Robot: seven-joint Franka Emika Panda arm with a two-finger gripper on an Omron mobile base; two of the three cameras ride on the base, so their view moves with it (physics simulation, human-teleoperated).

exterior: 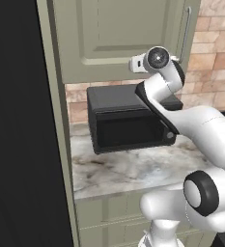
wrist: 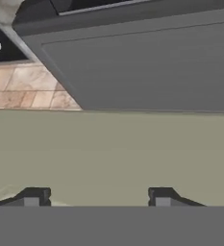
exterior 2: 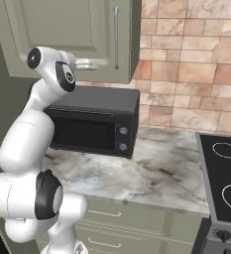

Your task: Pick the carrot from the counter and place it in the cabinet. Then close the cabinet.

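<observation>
Up by the cabinet (exterior 2: 62,34) door, above the microwave (exterior 2: 94,124), your gripper (wrist: 96,197) shows its fingertips apart with nothing between them, facing the green panel

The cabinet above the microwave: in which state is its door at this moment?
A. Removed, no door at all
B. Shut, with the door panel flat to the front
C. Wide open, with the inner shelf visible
B: in both base views the cabinet shows its closed recessed-panel door, bar handle upright, above the microwave; no shelf can be seen.
</observation>
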